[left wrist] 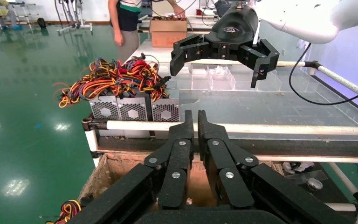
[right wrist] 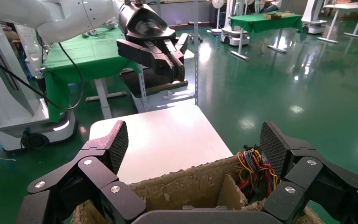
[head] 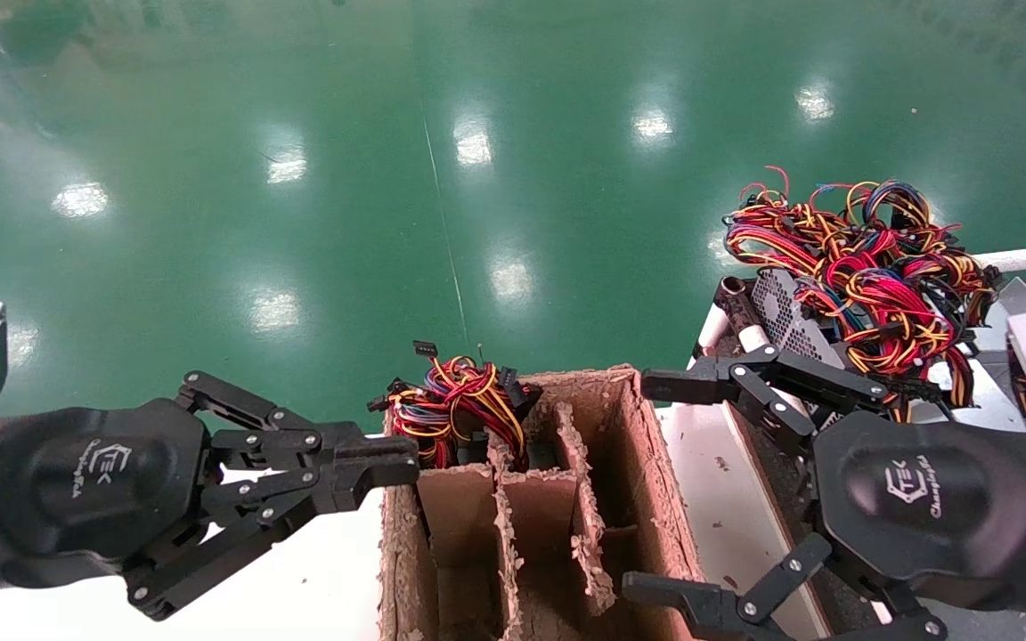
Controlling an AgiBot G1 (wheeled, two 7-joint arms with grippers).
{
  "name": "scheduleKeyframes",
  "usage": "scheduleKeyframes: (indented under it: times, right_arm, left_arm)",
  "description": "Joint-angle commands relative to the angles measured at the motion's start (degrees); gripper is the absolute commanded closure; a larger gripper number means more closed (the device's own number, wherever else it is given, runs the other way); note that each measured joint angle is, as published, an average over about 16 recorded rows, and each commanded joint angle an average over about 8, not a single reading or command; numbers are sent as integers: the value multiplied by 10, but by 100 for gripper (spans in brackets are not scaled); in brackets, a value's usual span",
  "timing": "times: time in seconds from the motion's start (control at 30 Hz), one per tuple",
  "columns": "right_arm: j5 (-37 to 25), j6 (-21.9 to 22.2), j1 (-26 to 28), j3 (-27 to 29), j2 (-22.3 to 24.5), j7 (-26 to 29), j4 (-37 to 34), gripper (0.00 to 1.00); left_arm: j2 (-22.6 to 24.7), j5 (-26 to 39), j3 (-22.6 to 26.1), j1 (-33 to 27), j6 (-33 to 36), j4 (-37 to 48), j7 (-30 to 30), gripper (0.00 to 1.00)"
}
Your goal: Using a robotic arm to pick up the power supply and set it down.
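Head view has the right gripper (head: 655,485) spread wide just near of the power supply (head: 785,320) on the right, not touching it. Left gripper (head: 388,467) is shut beside the cardboard box (head: 629,445). Those loose wires (head: 869,267) could easily snag a finger.

Head looks down; wrists face each other — share cardboard box (head: 566,499).

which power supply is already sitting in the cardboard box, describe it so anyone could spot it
Find the brown cardboard box with dividers between the two grippers. In its far left compartment sits a power supply, mostly hidden under a wad of red, yellow and black wires. Unlike the grey vented units on the right-hand rack, it is inside the box.
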Motion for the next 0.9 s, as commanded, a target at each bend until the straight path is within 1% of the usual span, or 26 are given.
scheduleKeyframes:
  times: [0.03,0.27,0.5,0.7,0.87,0.9]
  right_arm:
    - [1,-1,0,0,0,0,0,0]
    - [-14,12,3,-7,-7,4,-3,0]
    - [-57,35,21,-30,-31,14,-23,0]
    - [-120,71,48,-58,-60,26,-40,0]
    - [-196,113,78,-92,-98,39,-55,0]
    - [-210,120,84,-99,-106,42,-58,2]
  left_arm:
    - [0,0,0,0,0,0,0,0]
    - [0,0,0,0,0,0,0,0]
    - [0,0,1,0,0,0,0,0]
    - [0,0,1,0,0,1,1,0]
    - [0,-1,1,0,0,1,1,0]
    - [0,-1,1,-1,0,1,1,0]
